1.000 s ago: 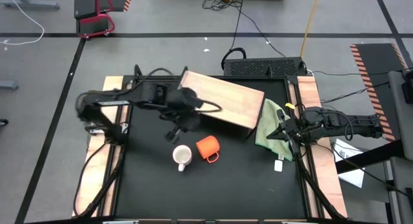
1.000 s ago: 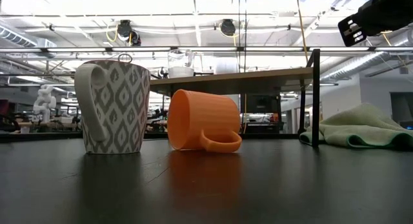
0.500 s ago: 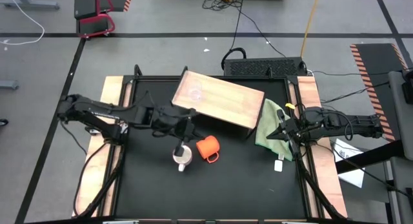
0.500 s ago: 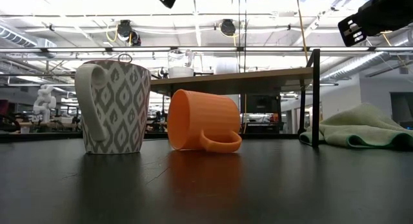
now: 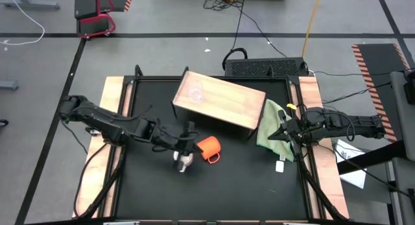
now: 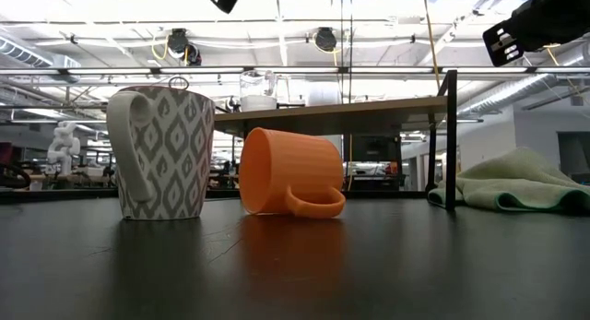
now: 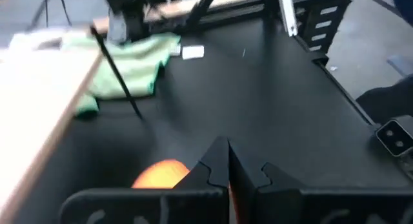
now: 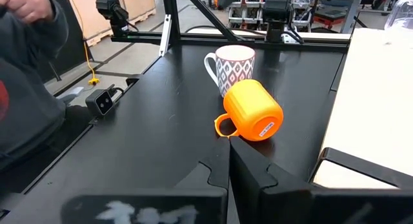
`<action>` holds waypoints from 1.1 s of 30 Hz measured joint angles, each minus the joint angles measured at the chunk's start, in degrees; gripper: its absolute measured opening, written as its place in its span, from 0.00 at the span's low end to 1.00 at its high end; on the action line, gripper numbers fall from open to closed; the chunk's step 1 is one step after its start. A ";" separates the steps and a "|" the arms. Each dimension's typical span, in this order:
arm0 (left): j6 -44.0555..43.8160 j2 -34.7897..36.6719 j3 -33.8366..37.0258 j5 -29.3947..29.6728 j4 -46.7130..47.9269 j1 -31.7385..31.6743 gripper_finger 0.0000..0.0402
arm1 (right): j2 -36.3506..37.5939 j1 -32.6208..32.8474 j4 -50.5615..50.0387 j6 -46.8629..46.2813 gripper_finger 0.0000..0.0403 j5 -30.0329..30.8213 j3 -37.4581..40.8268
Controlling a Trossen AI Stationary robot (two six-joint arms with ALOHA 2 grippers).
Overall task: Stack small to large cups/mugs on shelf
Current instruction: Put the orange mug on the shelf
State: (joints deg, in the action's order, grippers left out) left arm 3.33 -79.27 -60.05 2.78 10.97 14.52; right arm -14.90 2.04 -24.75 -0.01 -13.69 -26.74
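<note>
The white patterned mug stands upright on the black table, its handle toward the table's near edge. To its right the orange mug lies on its side, resting on its wall and handle. The small clear cup stands on the wooden shelf near its far left corner. My left gripper hangs shut well above the white mug and the orange mug, touching neither. At the table's right edge my right gripper waits shut over a green cloth.
The green cloth lies bunched right of the shelf's black legs. A small white tag lies near it. A person's sleeve shows beyond the table's near side. The black table top in front of the mugs holds nothing.
My left gripper has come away from the shelf's near left corner, moving toward the table's near edge and down. The arm has stretched out low, and the wrist has rolled. It now hangs above the white mug. The mugs have not moved.
</note>
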 joint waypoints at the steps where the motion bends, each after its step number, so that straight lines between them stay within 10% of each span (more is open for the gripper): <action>1: -1.60 -0.60 0.04 0.10 0.06 0.22 0.00 | 0.00 0.00 0.00 0.00 0.00 0.00 0.00; 17: -3.92 -6.82 0.07 6.34 0.09 0.83 0.00 | 0.00 0.00 0.00 0.05 0.00 0.02 0.02; 33: 0.32 3.88 4.30 19.92 6.09 4.31 0.00 | -0.33 0.00 0.20 0.07 0.00 0.00 0.02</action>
State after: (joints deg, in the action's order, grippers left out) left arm 3.65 -75.39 -55.75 22.70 17.06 18.82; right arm -15.22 2.04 -24.56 0.05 -13.69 -26.72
